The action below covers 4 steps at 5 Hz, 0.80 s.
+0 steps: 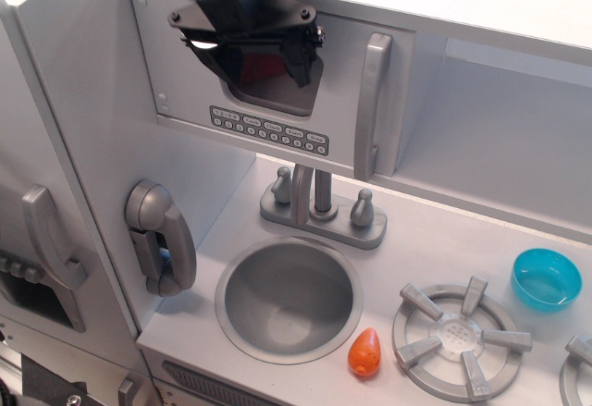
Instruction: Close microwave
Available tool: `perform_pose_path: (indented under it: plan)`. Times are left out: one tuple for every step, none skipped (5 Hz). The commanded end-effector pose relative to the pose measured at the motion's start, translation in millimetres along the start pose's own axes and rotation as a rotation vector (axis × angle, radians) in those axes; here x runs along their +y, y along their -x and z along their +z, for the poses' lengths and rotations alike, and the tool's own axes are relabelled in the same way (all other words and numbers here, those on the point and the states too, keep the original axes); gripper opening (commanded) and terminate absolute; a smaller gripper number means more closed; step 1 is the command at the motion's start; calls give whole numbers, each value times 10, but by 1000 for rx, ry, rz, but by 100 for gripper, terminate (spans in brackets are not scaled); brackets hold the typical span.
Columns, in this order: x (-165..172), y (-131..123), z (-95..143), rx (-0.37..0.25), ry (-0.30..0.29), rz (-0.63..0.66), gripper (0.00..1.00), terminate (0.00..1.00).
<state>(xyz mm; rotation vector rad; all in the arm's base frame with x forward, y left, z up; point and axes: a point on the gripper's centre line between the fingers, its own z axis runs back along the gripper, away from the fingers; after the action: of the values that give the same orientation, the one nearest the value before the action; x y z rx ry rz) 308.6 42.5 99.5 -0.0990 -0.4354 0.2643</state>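
Only one view, observation.image, is supplied. The microwave (277,92) is set at the upper left of the toy kitchen, above the faucet (319,204) and sink (289,300). Its door is seen lying flush with the cabinet front, the handle (370,101) at its right edge and the button row (268,129) below the window. The task is judged essentially complete.

The gripper (252,55) is positioned against the door's dark window, fingers spread apart, nothing held between them.

Risk: if the door is not fully seated, it could swing outward once the pressure is removed; this cannot be confirmed. A withdrawal angled to the right could catch the handle and drag the door open.

Containers: the sink basin is found empty. The blue bowl (546,278) at the right is likewise empty. The orange carrot-like toy (364,352) lies on the counter just beside the sink rim, outside it. The microwave's contents cannot be determined through the window.
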Motion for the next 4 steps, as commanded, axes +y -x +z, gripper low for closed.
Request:
perform_pose_path:
  plan:
    - [339,488,567,392,-214,-50,100,0]
    - [441,633,668,438,-191,-91,100,0]
    - [471,622,720,409,-140,-99,100,0]
    - [471,622,720,409,-140,-99,100,0]
